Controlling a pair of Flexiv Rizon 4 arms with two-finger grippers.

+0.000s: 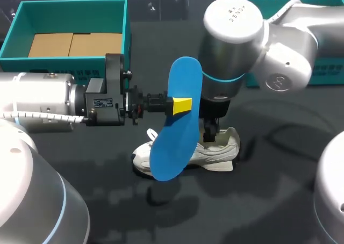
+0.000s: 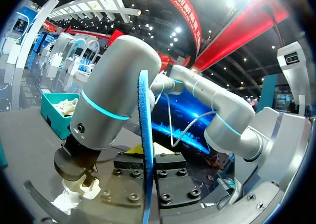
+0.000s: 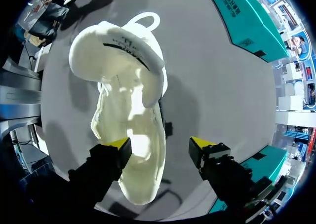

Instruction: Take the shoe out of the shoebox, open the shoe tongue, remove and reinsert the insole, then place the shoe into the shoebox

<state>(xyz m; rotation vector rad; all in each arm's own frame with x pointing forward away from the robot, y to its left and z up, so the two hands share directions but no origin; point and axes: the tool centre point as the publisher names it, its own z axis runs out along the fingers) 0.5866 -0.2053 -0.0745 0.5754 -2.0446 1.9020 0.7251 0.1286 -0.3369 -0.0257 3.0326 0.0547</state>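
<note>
A white sneaker (image 1: 207, 152) stands upright on the dark table. My left gripper (image 1: 181, 105) is shut on a blue insole (image 1: 177, 120), held upright in the air above the shoe. In the left wrist view the insole (image 2: 144, 135) runs edge-on between the left gripper (image 2: 146, 159) fingers. My right gripper (image 1: 210, 134) hangs straight down over the shoe's heel end. In the right wrist view the right gripper (image 3: 159, 146) is open: one yellow tip rests over the sneaker (image 3: 128, 100) opening, the other stands clear of its side over bare table. The open teal shoebox (image 1: 127, 34) sits at the back left.
Brown cardboard (image 1: 75, 44) lines the shoebox floor. A second teal box (image 1: 328, 69) stands at the back right behind my right arm, and shows ahead of the right gripper as a teal box (image 3: 247, 21). Dark table surface (image 1: 258, 201) lies in front of the shoe.
</note>
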